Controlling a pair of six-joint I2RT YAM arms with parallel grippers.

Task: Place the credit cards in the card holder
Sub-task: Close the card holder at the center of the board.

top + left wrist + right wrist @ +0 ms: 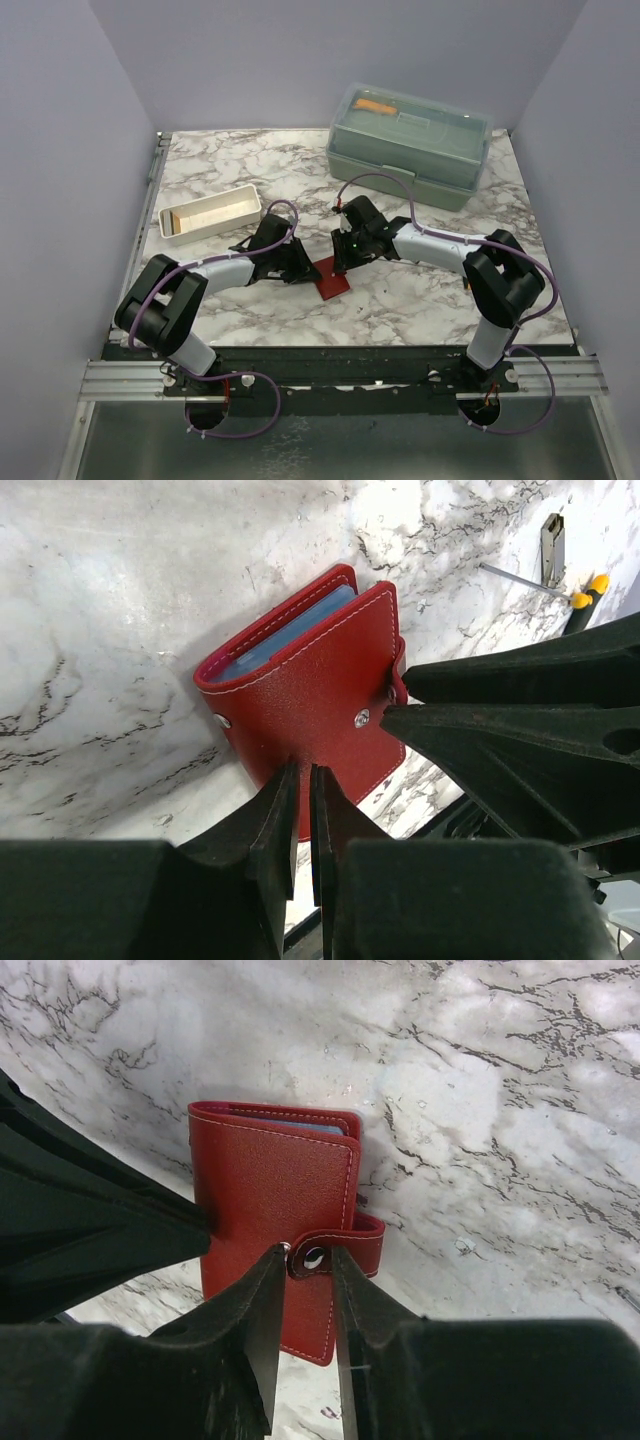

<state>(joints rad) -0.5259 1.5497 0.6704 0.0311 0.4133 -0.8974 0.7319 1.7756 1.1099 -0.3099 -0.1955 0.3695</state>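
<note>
Though my two grippers crowd over it, most of the red card holder (333, 285) shows from above; it lies on the marble table (420, 300), mid-near between the arms.

My left gripper (304, 772): jaws almost together at the near cover edge; pinching or not, I cannot tell.

My right gripper (305, 1258): slightly open around the snap tab (365, 1235).

Judged light, soft and floppy: pin the cover, pull the tab.

Oblong, longer along the spine than across. Spine left, tab right, grey-blue leaves at the far edge.

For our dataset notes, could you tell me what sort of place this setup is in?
Probably a lab robot test cell rather than a home: plain lilac walls box in a marble-patterned table, and a left arm and right arm are mounted on a metal rail at its near edge.
</note>
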